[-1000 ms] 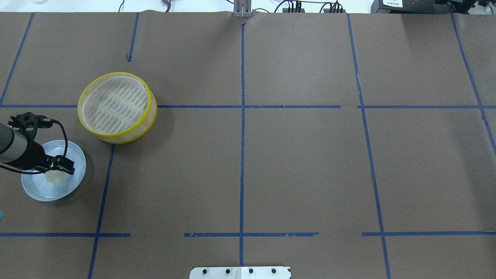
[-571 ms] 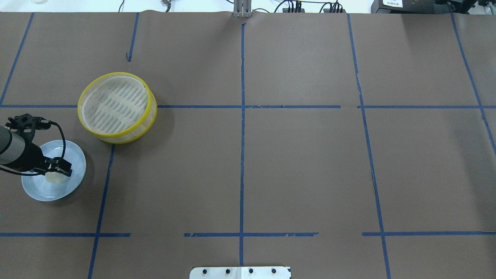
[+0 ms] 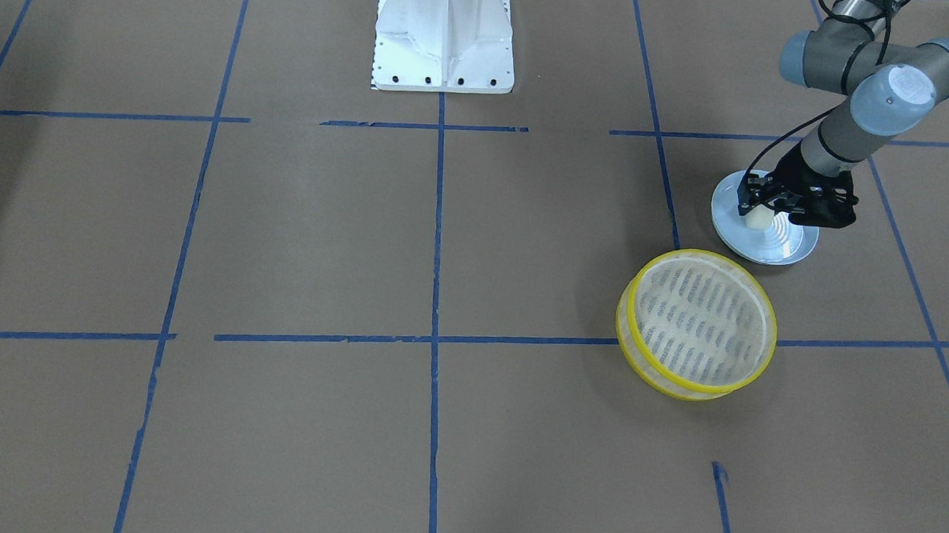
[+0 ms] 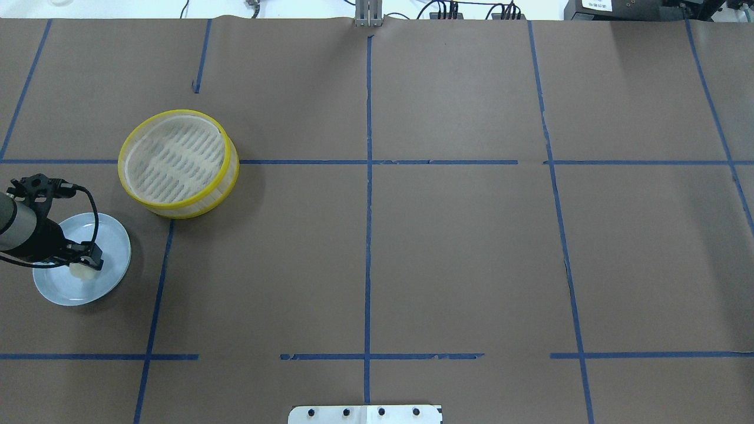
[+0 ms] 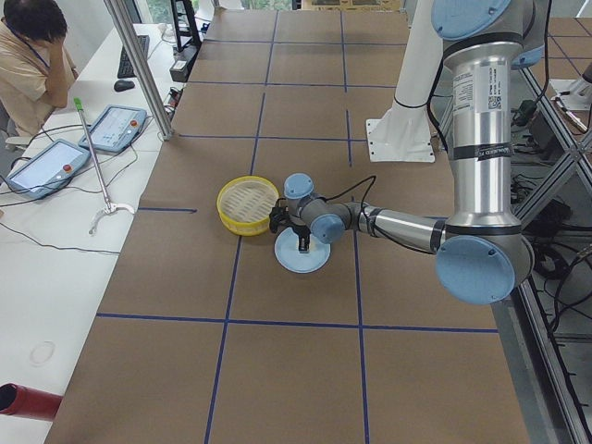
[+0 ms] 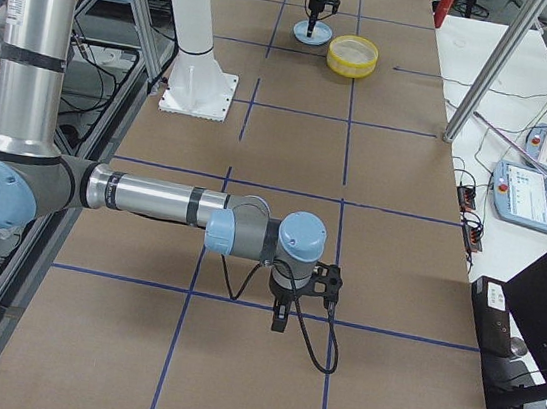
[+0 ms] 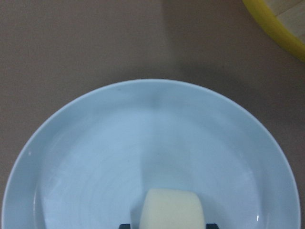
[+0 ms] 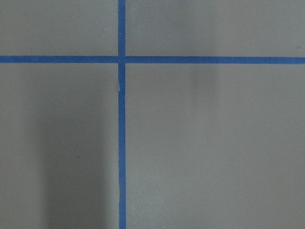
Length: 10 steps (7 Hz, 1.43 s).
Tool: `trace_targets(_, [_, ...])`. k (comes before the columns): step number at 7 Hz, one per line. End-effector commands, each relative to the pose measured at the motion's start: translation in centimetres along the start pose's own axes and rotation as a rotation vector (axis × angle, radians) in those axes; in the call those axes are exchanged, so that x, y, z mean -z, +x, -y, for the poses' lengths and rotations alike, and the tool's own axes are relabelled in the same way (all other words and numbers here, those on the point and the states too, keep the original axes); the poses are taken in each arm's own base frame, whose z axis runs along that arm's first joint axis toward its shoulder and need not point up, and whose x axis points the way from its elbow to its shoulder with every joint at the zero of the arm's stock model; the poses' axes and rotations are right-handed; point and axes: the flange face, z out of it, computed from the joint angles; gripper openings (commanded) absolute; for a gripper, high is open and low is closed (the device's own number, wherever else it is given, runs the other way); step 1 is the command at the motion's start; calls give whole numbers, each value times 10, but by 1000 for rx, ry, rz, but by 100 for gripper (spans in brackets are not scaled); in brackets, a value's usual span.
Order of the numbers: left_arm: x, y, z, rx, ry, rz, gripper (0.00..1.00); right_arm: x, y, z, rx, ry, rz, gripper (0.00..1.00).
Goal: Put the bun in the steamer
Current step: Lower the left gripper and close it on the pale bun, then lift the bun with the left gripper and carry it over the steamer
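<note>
The cream-white bun lies on a pale blue plate at the table's left edge. My left gripper is down over the plate with its fingers closing in on the bun's sides. In the left wrist view the bun sits at the bottom edge between the fingers, resting on the plate. The front view shows the same. The yellow-rimmed steamer stands empty just beyond the plate. My right gripper shows only in the right side view, over bare table; it is wide open.
The table is covered in brown paper with blue tape lines. The robot's white base is at the table's near middle. An operator sits beyond the far side with tablets. The steamer's yellow rim is close to the plate.
My left gripper's fingers have narrowed from wide open to about half open, still closing around the bun, and the wrist has shifted slightly left. The bun, the plate and the steamer have not moved.
</note>
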Motion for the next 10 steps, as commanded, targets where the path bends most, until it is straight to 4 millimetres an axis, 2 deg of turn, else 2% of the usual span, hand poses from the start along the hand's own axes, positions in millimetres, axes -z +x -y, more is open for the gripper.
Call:
trace_targets(1, [10, 6, 0, 0, 15, -13, 42, 0, 0, 0, 0, 0, 0, 100])
trace_targets(3, [18, 14, 1, 1, 28, -27, 38, 1, 0, 1, 1, 1, 0, 100])
trace_targets(4, [32, 27, 2, -9, 49, -51, 38, 0, 0, 0, 0, 0, 0, 100])
trace_targets(5, [56, 43, 5, 12, 85, -86, 38, 0, 0, 0, 0, 0, 0, 100])
trace_targets(6, [68, 52, 16, 57, 112, -107, 38, 1, 0, 1, 1, 1, 0, 100])
trace_targets(7, [90, 59, 37, 86, 162, -133, 38, 0, 0, 0, 0, 0, 0, 100])
trace_targets(8, [103, 63, 53, 94, 196, -144, 38, 0, 0, 0, 0, 0, 0, 100])
trace_targets(10, [103, 88, 99, 125, 219, -156, 38, 0, 0, 0, 0, 0, 0, 100])
